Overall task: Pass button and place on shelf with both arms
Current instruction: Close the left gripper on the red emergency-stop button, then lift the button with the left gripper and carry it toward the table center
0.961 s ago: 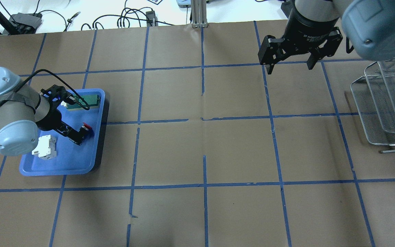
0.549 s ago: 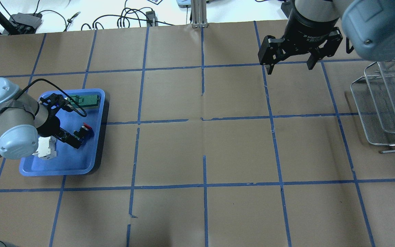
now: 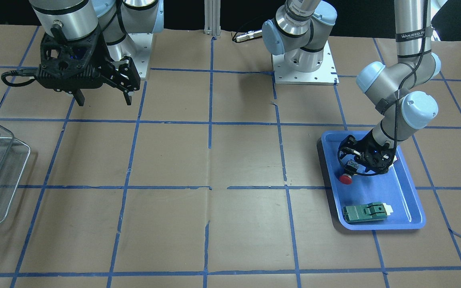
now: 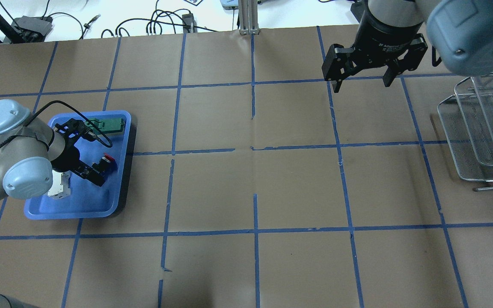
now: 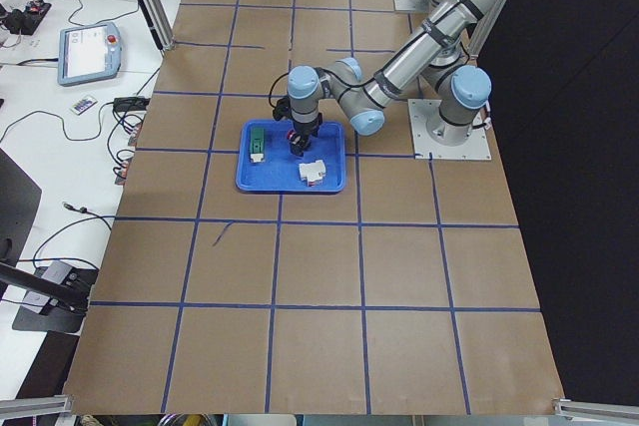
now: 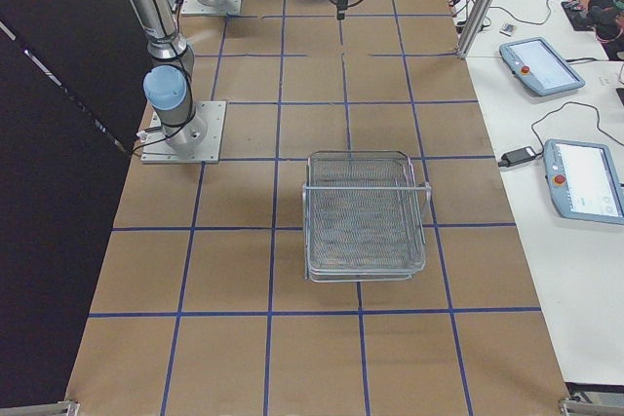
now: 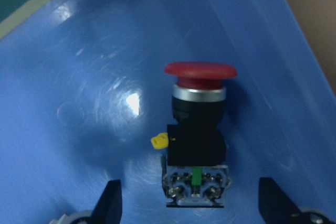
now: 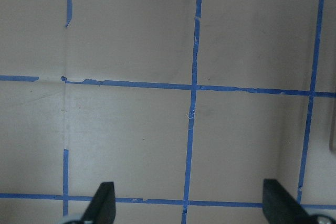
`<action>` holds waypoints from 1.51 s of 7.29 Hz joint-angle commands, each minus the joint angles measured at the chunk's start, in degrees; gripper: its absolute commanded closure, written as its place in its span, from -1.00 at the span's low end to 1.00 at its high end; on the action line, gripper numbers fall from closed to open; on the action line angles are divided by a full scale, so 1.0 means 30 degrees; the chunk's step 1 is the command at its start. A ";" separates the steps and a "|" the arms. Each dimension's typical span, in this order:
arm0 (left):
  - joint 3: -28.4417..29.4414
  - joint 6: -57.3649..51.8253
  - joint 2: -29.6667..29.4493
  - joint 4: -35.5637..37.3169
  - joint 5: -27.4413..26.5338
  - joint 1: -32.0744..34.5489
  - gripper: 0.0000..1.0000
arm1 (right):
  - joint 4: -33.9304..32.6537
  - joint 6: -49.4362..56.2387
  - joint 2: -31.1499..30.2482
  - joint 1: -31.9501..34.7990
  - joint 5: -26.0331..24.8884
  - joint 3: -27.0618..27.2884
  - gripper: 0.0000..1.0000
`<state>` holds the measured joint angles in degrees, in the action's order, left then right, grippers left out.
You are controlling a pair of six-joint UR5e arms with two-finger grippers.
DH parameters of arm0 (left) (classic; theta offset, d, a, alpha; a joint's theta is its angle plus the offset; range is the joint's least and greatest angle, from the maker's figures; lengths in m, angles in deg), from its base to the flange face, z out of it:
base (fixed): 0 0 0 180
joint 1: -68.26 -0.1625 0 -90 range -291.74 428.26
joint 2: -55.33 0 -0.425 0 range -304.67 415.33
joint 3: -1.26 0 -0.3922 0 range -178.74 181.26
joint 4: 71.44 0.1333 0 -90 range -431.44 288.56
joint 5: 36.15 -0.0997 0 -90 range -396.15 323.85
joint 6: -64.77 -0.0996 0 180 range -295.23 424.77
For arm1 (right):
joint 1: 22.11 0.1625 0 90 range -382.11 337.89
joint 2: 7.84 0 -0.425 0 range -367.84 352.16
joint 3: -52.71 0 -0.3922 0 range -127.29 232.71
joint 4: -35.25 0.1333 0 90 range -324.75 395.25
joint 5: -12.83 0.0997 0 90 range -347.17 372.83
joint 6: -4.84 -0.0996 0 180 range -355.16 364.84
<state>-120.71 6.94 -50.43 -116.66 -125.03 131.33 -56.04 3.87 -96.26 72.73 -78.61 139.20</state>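
The button [image 7: 198, 129], with a red mushroom head and a black body, lies on its side in the blue tray [image 4: 79, 207]. It also shows in the overhead view [image 4: 108, 158] and the front view [image 3: 345, 179]. My left gripper [image 7: 191, 205] is open and low over the tray. Its two fingers stand on either side of the button's body without touching it. It also shows overhead [image 4: 100, 170]. My right gripper [image 4: 362, 83] is open and empty, high over the far right of the table, seen from its wrist [image 8: 190, 205]. The wire-mesh shelf [image 4: 477, 141] stands at the right edge.
A white breaker block [image 4: 58, 186] and a flat green part [image 4: 109, 124] also lie in the blue tray, on either side of my left gripper. The table is brown paper with blue tape lines. Cables and devices lie beyond its far edge.
My left arm's wrist has shifted a little and the gripper has settled lower around the button. The button has not moved. The right arm has not moved.
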 commanded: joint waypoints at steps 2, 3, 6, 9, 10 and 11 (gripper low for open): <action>0.0022 0.0058 -0.0050 0.0045 0.0066 0.0012 0.92 | -0.0011 -0.0001 0.0000 0.0029 0.0010 0.0000 -1.00; 0.0051 0.0087 0.0008 0.0045 0.0269 0.0012 1.00 | -0.0011 -0.0001 0.0000 0.0001 0.0010 0.0000 -1.00; 0.2002 0.1080 0.1496 -0.3733 0.3388 0.0217 1.00 | -0.0011 -0.0001 0.0000 0.0000 0.0010 0.0000 -1.00; 0.4883 0.5376 0.2611 -1.1045 0.9130 0.2750 1.00 | -0.0011 -0.0001 0.0000 0.0000 0.0010 0.0000 -1.00; 0.4682 0.8000 0.2935 -1.1377 1.3035 0.3868 1.00 | -0.0011 -0.0001 0.0000 0.0000 -0.0019 0.0000 -1.00; 0.4535 0.9506 0.3170 -1.1410 1.5800 0.5126 1.00 | 0.0018 -0.0001 0.0000 0.0000 -0.0019 0.0000 -1.00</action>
<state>-106.87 28.78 -42.01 -149.58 -88.69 142.08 -56.05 3.87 -96.26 72.73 -78.63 139.20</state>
